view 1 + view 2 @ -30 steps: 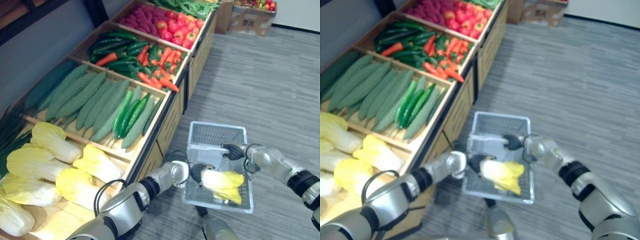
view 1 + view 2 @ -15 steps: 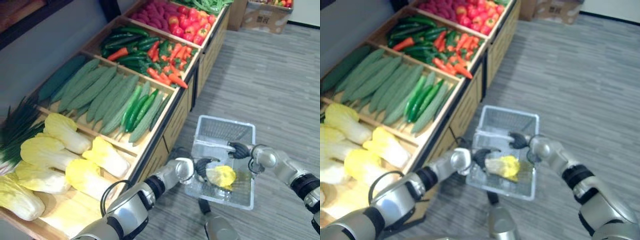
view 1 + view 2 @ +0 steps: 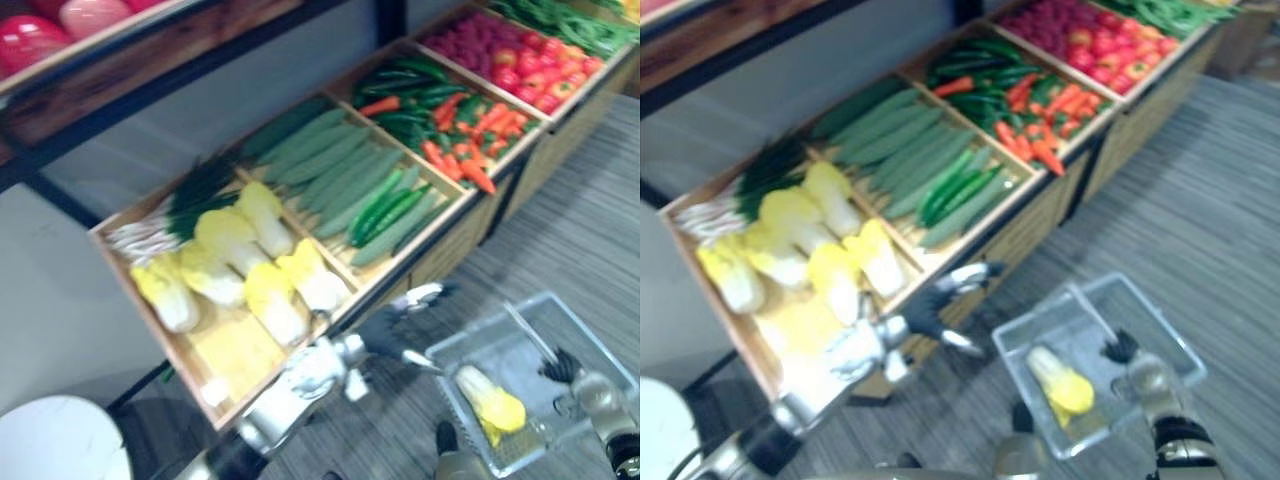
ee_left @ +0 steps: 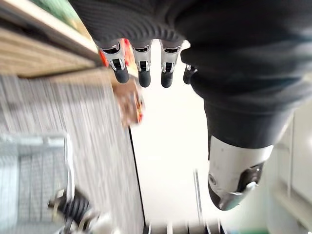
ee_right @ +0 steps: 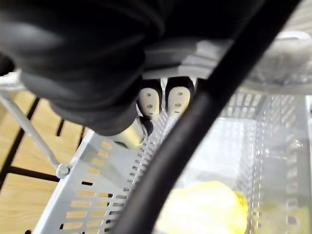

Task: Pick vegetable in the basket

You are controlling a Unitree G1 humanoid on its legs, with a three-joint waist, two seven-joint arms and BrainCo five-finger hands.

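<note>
A pale yellow napa cabbage lies loose in the grey plastic basket, which hangs over the grey floor. My right hand is curled round the basket's handle at its far side; its fingers show over the basket wall, with the cabbage below them. Between the shelf edge and the basket, my left hand is held with straight fingers and nothing in it. It stands outside the basket, just left of the rim.
A slanted wooden shelf holds crates: napa cabbages, green onions, cucumbers, green and red peppers, red tomatoes. A white round object sits at the lower left. Grey floor lies to the right of the shelf.
My left hand has let go of the cabbage and drawn back out of the basket toward the shelf. The cabbage now lies in the basket. The camera has swung left.
</note>
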